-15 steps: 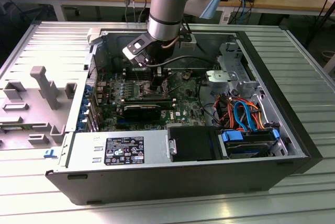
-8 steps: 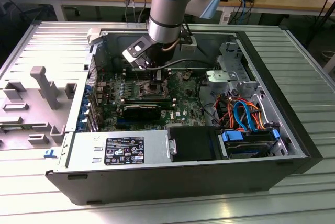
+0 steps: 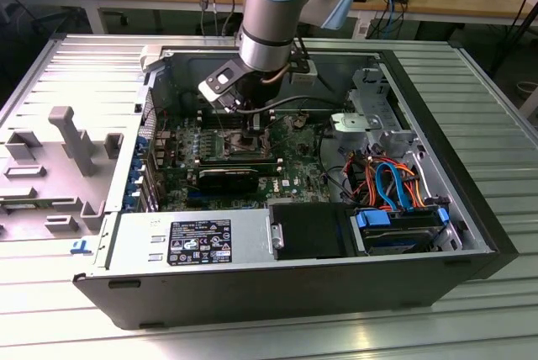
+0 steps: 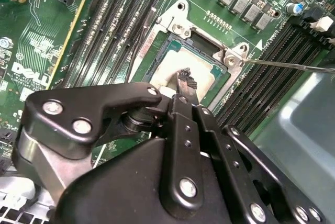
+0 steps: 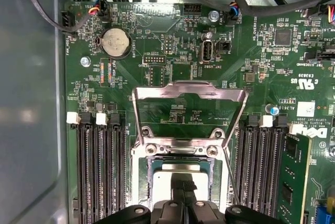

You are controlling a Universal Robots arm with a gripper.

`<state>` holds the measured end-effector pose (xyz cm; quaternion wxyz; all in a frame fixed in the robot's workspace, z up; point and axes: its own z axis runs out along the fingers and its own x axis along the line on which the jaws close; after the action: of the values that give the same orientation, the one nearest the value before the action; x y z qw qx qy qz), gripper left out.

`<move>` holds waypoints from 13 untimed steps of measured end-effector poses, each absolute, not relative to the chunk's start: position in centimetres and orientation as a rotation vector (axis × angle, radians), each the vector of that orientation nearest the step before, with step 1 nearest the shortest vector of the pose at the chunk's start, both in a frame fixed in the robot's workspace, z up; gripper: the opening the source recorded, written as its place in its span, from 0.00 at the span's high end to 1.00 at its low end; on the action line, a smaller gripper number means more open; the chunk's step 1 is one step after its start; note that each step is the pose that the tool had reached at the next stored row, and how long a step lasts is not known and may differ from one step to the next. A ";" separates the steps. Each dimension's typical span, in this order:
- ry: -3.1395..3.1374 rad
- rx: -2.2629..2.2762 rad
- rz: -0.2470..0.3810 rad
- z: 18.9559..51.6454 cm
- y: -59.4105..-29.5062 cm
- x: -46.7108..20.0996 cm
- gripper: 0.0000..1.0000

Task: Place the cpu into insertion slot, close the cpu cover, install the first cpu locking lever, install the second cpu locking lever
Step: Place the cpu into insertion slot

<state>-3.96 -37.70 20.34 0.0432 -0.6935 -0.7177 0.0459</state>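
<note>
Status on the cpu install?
Gripper right above the cpu. The cpu lies in the insertion slot. Cpu cover flipped open, off the slot. One locking lever unlatched.

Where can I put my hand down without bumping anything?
On the bare ribbed table at the exterior view's right of the case, or on the strip in front of it. Inside it's crowded: the gripper hangs over the cpu, and cables tangle next to the board.

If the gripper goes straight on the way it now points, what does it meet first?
Probably the cpu, lying in the insertion slot directly under the gripper; the gap between them is unclear.
</note>
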 end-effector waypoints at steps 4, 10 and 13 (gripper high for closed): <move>-2.194 -2.120 0.139 22.0 -37.7 -4.0 0.89; -2.192 -2.118 0.134 22.8 -37.7 -4.0 0.89; -2.189 -2.114 0.125 23.0 -37.7 -4.0 0.89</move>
<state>-3.96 -37.71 22.96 0.0480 -0.6932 -0.7180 0.0411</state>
